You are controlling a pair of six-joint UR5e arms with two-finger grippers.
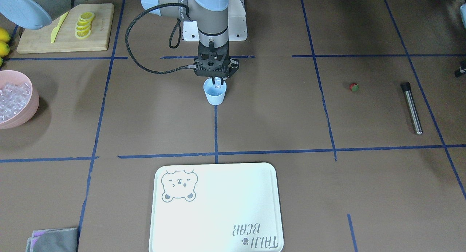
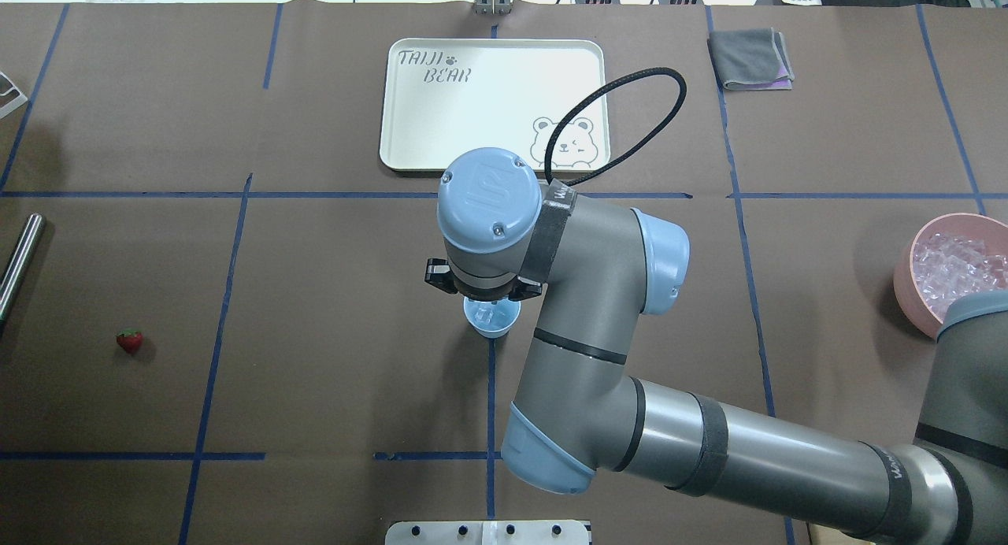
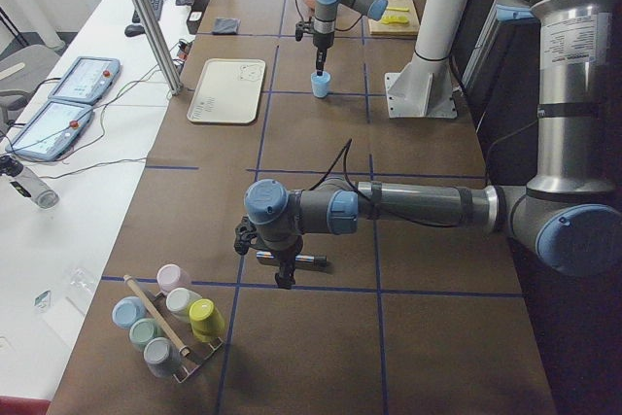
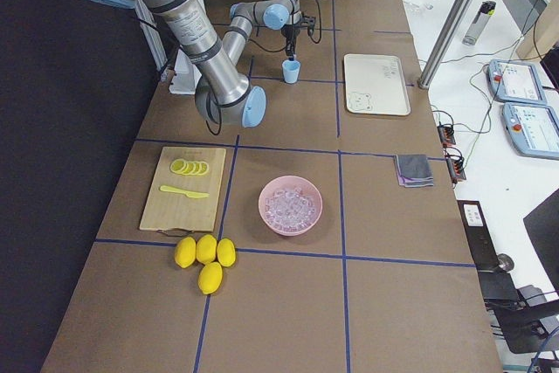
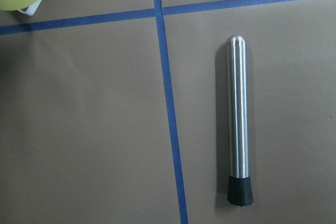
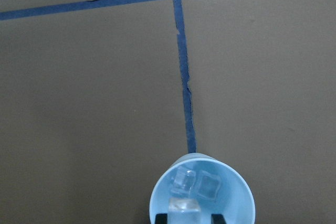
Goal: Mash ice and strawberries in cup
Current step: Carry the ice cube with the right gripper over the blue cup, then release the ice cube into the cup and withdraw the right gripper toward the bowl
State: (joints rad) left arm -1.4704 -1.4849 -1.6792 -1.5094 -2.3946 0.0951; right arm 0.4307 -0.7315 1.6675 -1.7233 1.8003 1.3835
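Note:
The pale blue cup [image 1: 215, 95] stands at the table's middle, holding two ice cubes [image 6: 202, 184]. My right gripper [image 1: 217, 83] hangs straight over its mouth. The jaws stand a little wider than a third cube [image 6: 184, 205] that lies between the fingertips [image 6: 163, 217], so the gripper looks open. More ice [image 1: 12, 99] is heaped in the pink bowl [image 1: 31, 110]. The red strawberry [image 1: 353, 87] lies alone on the mat, far from the cup. My left gripper [image 3: 282, 274] hovers above a steel muddler [image 5: 240, 124]; it is wide open.
A white bear tray [image 1: 218, 208] lies across from the cup. A wooden board [image 1: 65, 30] carries lemon slices and a yellow knife, with whole lemons [image 4: 205, 255] beside it. A grey cloth [image 1: 54, 239] and a rack of coloured cups [image 3: 170, 323] sit at the edges.

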